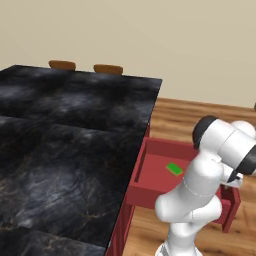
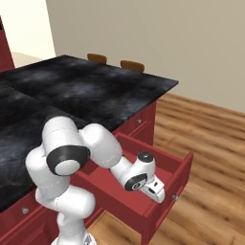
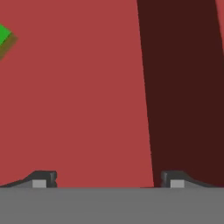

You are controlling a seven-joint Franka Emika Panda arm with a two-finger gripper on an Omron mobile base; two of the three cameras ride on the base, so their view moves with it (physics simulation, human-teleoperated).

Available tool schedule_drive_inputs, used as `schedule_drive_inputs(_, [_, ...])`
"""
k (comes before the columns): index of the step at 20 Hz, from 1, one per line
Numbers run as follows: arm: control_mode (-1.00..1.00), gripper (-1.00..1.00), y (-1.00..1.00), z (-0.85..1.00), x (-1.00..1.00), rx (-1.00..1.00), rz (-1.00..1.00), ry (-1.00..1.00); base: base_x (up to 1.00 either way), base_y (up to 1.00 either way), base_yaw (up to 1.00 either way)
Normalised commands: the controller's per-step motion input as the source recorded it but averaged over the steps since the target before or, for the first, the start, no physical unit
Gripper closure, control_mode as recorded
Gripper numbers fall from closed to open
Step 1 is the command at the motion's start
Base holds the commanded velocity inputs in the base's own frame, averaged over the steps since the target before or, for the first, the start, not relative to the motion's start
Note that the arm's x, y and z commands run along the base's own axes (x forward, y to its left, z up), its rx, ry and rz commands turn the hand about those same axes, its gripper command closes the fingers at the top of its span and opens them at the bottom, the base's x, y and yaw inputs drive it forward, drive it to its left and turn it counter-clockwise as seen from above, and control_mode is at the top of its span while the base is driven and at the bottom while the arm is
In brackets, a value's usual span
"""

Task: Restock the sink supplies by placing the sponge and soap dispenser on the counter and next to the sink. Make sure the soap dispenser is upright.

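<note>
1. Sponge, the small flat green rectangle, lies on the floor of the open red drawer, well apart from our fingers.
2. We hang our two-finger gripper inside that drawer, jaws spread wide with nothing between them.
3. Biggest risk, we judge: the sponge sits at the hand view's far corner, so closing now grabs air.
4. Smaller risk: swinging across could knock a finger on the dark drawer wall.
</note>
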Motion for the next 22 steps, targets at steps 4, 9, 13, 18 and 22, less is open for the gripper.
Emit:
schedule_drive_inputs(4, [-1.00, -1.00, -0.44, 0.03, -0.13, 0.00, 0.00, -0.02, 0.00, 0.00, 0.00])
schedule_drive_inputs(9, [-1.00, -1.00, 0.17, 0.48, 0.20, 0.02, 0.09, -0.05, 0.00, 0.00, 0.00])
schedule_drive_inputs(13, [-1.00, -1.00, 0.36, 0.46, 0.58, 0.02, 0.18, 0.00, 0.00, 0.00, 0.00])
schedule_drive_inputs(18, [-1.00, -1.00, 0.32, 0.04, 0.83, 0.00, 0.23, 0.01, 0.00, 0.00, 0.00])
schedule_drive_inputs(22, [-1.00, -1.00, 0.13, -0.07, 0.75, 0.00, 0.31, 0.01, 0.00, 0.00, 0.00])
